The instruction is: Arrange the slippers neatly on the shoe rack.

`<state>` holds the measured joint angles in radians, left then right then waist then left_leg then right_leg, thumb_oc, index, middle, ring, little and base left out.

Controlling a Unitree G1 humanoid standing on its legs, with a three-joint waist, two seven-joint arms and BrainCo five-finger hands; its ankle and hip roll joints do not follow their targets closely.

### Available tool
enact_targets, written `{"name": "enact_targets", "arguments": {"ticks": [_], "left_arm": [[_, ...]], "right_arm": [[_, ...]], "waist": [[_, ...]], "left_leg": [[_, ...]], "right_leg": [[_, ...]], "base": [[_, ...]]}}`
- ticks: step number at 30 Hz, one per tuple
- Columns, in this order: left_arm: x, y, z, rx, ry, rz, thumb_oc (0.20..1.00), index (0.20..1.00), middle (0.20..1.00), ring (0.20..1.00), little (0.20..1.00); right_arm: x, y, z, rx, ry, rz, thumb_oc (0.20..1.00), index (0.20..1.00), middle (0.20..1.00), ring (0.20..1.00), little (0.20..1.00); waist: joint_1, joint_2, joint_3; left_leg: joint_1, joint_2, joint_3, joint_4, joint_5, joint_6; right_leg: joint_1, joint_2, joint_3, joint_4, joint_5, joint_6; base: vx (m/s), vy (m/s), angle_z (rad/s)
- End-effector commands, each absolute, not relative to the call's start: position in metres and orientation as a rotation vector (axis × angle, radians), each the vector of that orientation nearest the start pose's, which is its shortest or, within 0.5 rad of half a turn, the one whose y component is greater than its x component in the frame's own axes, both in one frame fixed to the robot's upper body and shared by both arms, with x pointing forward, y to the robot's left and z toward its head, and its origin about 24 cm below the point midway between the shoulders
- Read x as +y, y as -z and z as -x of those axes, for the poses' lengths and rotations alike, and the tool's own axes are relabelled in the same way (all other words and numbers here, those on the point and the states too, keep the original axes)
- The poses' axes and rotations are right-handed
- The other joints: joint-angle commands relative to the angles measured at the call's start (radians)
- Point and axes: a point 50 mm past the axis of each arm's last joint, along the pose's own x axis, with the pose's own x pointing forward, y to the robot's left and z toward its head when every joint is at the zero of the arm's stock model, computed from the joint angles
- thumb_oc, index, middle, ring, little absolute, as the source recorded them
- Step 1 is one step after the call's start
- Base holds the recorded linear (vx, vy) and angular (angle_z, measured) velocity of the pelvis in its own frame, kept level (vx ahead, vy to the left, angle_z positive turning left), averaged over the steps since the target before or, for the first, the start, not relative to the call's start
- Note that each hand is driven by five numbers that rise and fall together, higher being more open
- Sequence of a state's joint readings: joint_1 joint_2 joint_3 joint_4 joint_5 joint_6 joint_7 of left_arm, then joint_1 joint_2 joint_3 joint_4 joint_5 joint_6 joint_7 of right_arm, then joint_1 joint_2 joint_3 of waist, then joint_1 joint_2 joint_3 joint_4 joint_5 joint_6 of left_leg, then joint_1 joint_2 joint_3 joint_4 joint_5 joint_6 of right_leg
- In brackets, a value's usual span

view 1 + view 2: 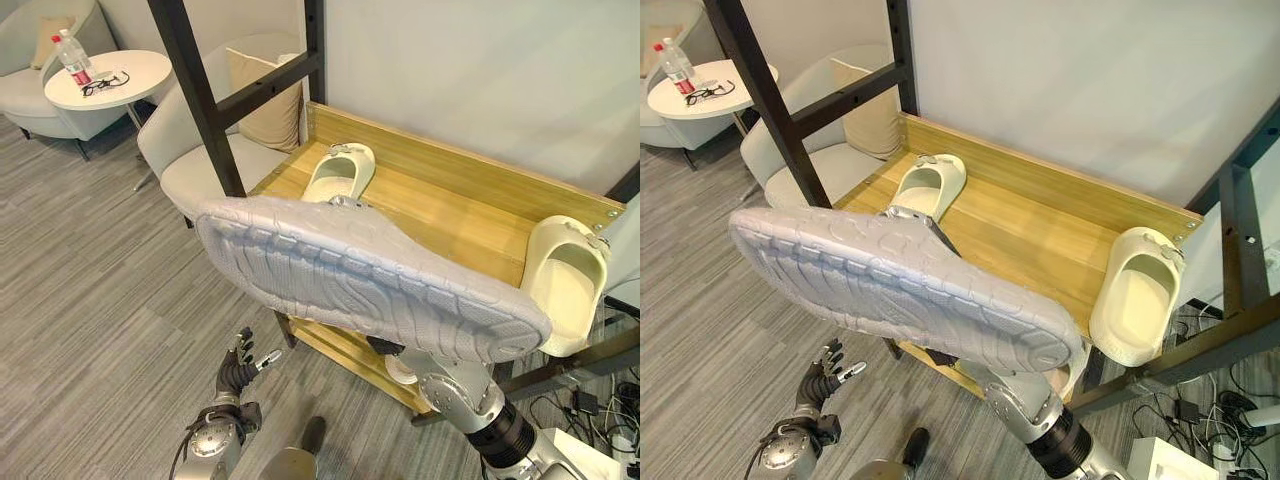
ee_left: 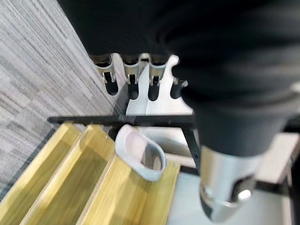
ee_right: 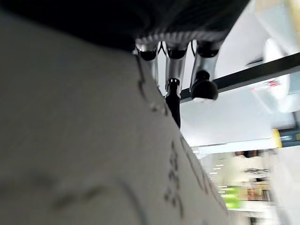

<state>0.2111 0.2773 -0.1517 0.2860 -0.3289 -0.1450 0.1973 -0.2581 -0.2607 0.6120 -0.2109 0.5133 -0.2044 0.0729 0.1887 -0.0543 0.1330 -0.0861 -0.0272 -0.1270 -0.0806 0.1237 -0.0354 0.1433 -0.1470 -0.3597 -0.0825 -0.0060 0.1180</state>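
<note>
A grey slipper (image 1: pixel 370 275) hangs in the air in front of the wooden shoe rack (image 1: pixel 460 215), its ribbed sole turned up toward me. My right hand (image 3: pixel 174 70) is shut on it from underneath, and its fingertips (image 1: pixel 908 214) hook over the slipper's far edge. On the top shelf a cream slipper (image 1: pixel 340 172) lies flat at the left end. A second cream slipper (image 1: pixel 565 282) leans tilted at the right end. One more pale slipper (image 2: pixel 140 152) rests on a lower shelf. Down by the floor at the lower left my left hand (image 1: pixel 238 372) is open and holds nothing.
A black frame post (image 1: pixel 200 95) with a crossbar stands at the rack's left front corner. Behind it is a pale armchair (image 1: pixel 195 165) with a cushion. A round white side table (image 1: pixel 110 75) carries a bottle and glasses at far left. Cables lie on the floor at right.
</note>
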Motion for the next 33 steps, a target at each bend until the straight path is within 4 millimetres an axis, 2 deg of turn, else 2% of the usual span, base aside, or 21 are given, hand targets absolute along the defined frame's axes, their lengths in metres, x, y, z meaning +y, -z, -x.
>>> {"name": "enact_targets", "arguments": {"ticks": [1, 2, 5, 7, 9, 11, 12, 13, 14, 15, 16, 17, 19, 20, 21, 23, 25, 28, 31, 33], "left_arm": [[0.217, 0.029, -0.205, 0.232, -0.187, -0.069, 1.000, 1.000, 1.000, 1.000, 1.000], [0.219, 0.027, -0.206, 0.222, -0.194, -0.083, 1.000, 1.000, 1.000, 1.000, 1.000], [0.220, 0.021, -0.210, 0.194, -0.189, -0.110, 1.000, 1.000, 1.000, 1.000, 1.000], [0.219, 0.018, -0.212, 0.183, -0.182, -0.116, 1.000, 1.000, 1.000, 1.000, 1.000], [0.214, 0.009, -0.219, 0.137, -0.159, -0.130, 1.000, 1.000, 1.000, 1.000, 1.000], [0.213, 0.007, -0.221, 0.124, -0.154, -0.133, 1.000, 1.000, 1.000, 1.000, 1.000], [0.210, 0.003, -0.225, 0.105, -0.149, -0.137, 1.000, 1.000, 1.000, 1.000, 1.000], [0.206, -0.005, -0.230, 0.066, -0.152, -0.138, 1.000, 1.000, 1.000, 1.000, 1.000], [0.206, -0.005, -0.231, 0.065, -0.152, -0.139, 1.000, 1.000, 1.000, 1.000, 1.000], [0.202, -0.011, -0.236, 0.032, -0.160, -0.132, 1.000, 1.000, 1.000, 1.000, 1.000], [0.202, -0.011, -0.237, 0.031, -0.160, -0.133, 1.000, 1.000, 1.000, 1.000, 1.000], [0.196, -0.020, -0.245, -0.016, -0.174, -0.107, 1.000, 1.000, 1.000, 1.000, 1.000], [0.192, -0.031, -0.253, -0.062, -0.184, -0.086, 1.000, 1.000, 1.000, 1.000, 1.000], [0.192, -0.031, -0.254, -0.064, -0.184, -0.086, 1.000, 1.000, 1.000, 1.000, 1.000], [0.189, -0.041, -0.260, -0.107, -0.208, -0.037, 1.000, 1.000, 1.000, 1.000, 1.000], [0.186, -0.051, -0.267, -0.147, -0.225, 0.017, 1.000, 1.000, 1.000, 1.000, 1.000], [0.187, -0.057, -0.269, -0.171, -0.244, 0.050, 1.000, 1.000, 1.000, 1.000, 1.000], [0.188, -0.064, -0.267, -0.207, -0.252, 0.064, 1.000, 1.000, 1.000, 1.000, 1.000], [0.188, -0.067, -0.265, -0.227, -0.242, 0.060, 1.000, 1.000, 1.000, 1.000, 1.000], [0.188, -0.072, -0.264, -0.251, -0.228, 0.051, 1.000, 1.000, 1.000, 1.000, 1.000]], "right_arm": [[-0.038, -0.135, -0.227, -0.464, -0.838, -0.120, 0.200, 0.200, 0.200, 0.200, 0.200], [-0.042, -0.115, -0.230, -0.402, -0.818, -0.002, 0.200, 0.200, 0.200, 0.200, 0.200], [-0.049, -0.087, -0.234, -0.307, -0.782, 0.148, 0.200, 0.200, 0.200, 0.200, 0.200], [-0.052, -0.081, -0.237, -0.289, -0.759, 0.185, 0.200, 0.200, 0.200, 0.200, 0.200], [-0.059, -0.065, -0.245, -0.260, -0.686, 0.340, 0.200, 0.200, 0.200, 0.200, 0.200], [-0.062, -0.060, -0.248, -0.260, -0.652, 0.398, 0.200, 0.200, 0.200, 0.200, 0.200], [-0.065, -0.058, -0.253, -0.272, -0.611, 0.470, 0.200, 0.200, 0.200, 0.200, 0.200], [-0.073, -0.059, -0.261, -0.323, -0.521, 0.623, 0.200, 0.200, 0.200, 0.200, 0.200], [-0.073, -0.059, -0.261, -0.325, -0.519, 0.625, 0.200, 0.200, 0.200, 0.200, 0.200], [-0.084, -0.055, -0.268, -0.348, -0.414, 0.770, 0.200, 0.200, 0.200, 0.200, 0.200], [-0.083, -0.055, -0.269, -0.350, -0.412, 0.772, 0.200, 0.200, 0.200, 0.200, 0.200], [-0.094, -0.054, -0.280, -0.340, -0.289, 0.828, 0.200, 0.200, 0.200, 0.200, 0.200], [-0.103, -0.062, -0.293, -0.369, -0.167, 0.871, 0.200, 0.200, 0.200, 0.200, 0.200], [-0.103, -0.062, -0.293, -0.370, -0.166, 0.871, 0.200, 0.200, 0.200, 0.200, 0.200], [-0.113, -0.079, -0.308, -0.423, -0.025, 0.897, 0.200, 0.200, 0.200, 0.200, 0.200], [-0.125, -0.100, -0.323, -0.474, 0.135, 0.887, 0.200, 0.200, 0.200, 0.200, 0.200], [-0.133, -0.117, -0.331, -0.506, 0.238, 0.882, 0.200, 0.200, 0.200, 0.200, 0.200], [-0.149, -0.132, -0.337, -0.537, 0.377, 0.902, 0.200, 0.200, 0.200, 0.200, 0.200], [-0.157, -0.140, -0.339, -0.553, 0.438, 0.914, 0.200, 0.200, 0.200, 0.200, 0.200], [-0.173, -0.148, -0.345, -0.545, 0.525, 0.938, 0.200, 0.200, 0.200, 0.200, 0.200]], "waist": [[0.027, 0.005, 0.011], [0.033, 0.002, 0.017], [0.042, 0.001, 0.038], [0.045, 0.001, 0.048], [0.052, 0.004, 0.081], [0.054, 0.006, 0.092], [0.057, 0.009, 0.109], [0.062, 0.015, 0.141], [0.062, 0.015, 0.142], [0.065, 0.022, 0.171], [0.064, 0.022, 0.171], [0.064, 0.031, 0.210], [0.065, 0.044, 0.245], [0.065, 0.043, 0.244], [0.064, 0.061, 0.271], [0.063, 0.076, 0.281], [0.064, 0.083, 0.285], [0.071, 0.084, 0.293], [0.077, 0.080, 0.298], [0.082, 0.071, 0.309]], "left_leg": [[0.034, 0.061, 0.061, -0.007, -0.080, -0.044], [0.030, 0.060, 0.056, -0.007, -0.078, -0.044], [0.016, 0.059, 0.046, -0.007, -0.073, -0.045], [0.012, 0.059, 0.042, -0.007, -0.070, -0.045], [-0.001, 0.062, 0.036, -0.007, -0.065, -0.045], [-0.006, 0.064, 0.034, -0.007, -0.062, -0.044], [-0.014, 0.066, 0.033, -0.003, -0.058, -0.043], [-0.034, 0.071, 0.029, 0.006, -0.054, -0.044], [-0.035, 0.071, 0.028, 0.007, -0.053, -0.044], [-0.059, 0.076, 0.023, 0.021, -0.049, -0.043], [-0.062, 0.076, 0.022, 0.024, -0.049, -0.043], [-0.105, 0.077, 0.016, 0.058, -0.048, -0.043], [-0.168, 0.073, 0.006, 0.118, -0.057, -0.044], [-0.173, 0.072, 0.006, 0.123, -0.059, -0.044], [-0.234, 0.064, -0.014, 0.175, -0.063, -0.044], [-0.295, 0.055, -0.026, 0.221, -0.070, -0.042], [-0.319, 0.051, -0.029, 0.238, -0.075, -0.040], [-0.348, 0.048, -0.027, 0.260, -0.085, -0.036], [-0.360, 0.052, -0.025, 0.267, -0.091, -0.034], [-0.374, 0.052, -0.021, 0.273, -0.097, -0.034]], "right_leg": [[0.026, -0.003, -0.013, 0.002, -0.087, -0.001], [0.024, -0.004, -0.021, 0.005, -0.089, 0.000], [0.016, -0.005, -0.035, 0.012, -0.092, 0.003], [0.012, -0.005, -0.036, 0.016, -0.094, 0.003], [-0.001, -0.005, -0.045, 0.024, -0.097, 0.003], [-0.007, -0.004, -0.047, 0.029, -0.098, 0.003], [-0.017, -0.005, -0.045, 0.037, -0.100, 0.003], [-0.036, -0.006, -0.051, 0.052, -0.103, 0.002], [-0.038, -0.006, -0.051, 0.055, -0.104, 0.002], [-0.059, -0.009, -0.058, 0.073, -0.108, -0.001], [-0.062, -0.010, -0.059, 0.077, -0.109, -0.001], [-0.101, -0.016, -0.063, 0.113, -0.113, -0.004], [-0.156, -0.030, -0.068, 0.176, -0.130, -0.011], [-0.161, -0.031, -0.068, 0.181, -0.133, -0.011], [-0.222, -0.048, -0.073, 0.248, -0.145, -0.017], [-0.280, -0.063, -0.074, 0.309, -0.164, -0.022], [-0.309, -0.070, -0.071, 0.338, -0.171, -0.023], [-0.341, -0.074, -0.059, 0.361, -0.178, -0.023], [-0.352, -0.075, -0.052, 0.367, -0.183, -0.024], [-0.368, -0.072, -0.044, 0.373, -0.189, -0.026]], "base": [[0.00, 0.000, 0.00], [-0.01, 0.014, 0.05], [-0.02, 0.006, 0.19], [-0.03, -0.001, 0.08], [-0.04, 0.003, 0.02], [-0.06, 0.004, 0.02], [-0.13, 0.000, 0.03], [-0.12, -0.003, 0.02], [-0.14, -0.009, 0.07], [-0.07, -0.001, 0.17], [-0.19, 0.001, 0.26], [-0.18, 0.004, 0.23], [-0.17, 0.002, 0.18], [-0.16, 0.020, 0.25], [-0.15, 0.035, 0.20], [-0.13, 0.052, 0.22], [-0.04, 0.046, 0.26], [-0.02, 0.039, 0.13], [-0.01, 0.007, 0.02], [0.00, 0.005, -0.07]]}}
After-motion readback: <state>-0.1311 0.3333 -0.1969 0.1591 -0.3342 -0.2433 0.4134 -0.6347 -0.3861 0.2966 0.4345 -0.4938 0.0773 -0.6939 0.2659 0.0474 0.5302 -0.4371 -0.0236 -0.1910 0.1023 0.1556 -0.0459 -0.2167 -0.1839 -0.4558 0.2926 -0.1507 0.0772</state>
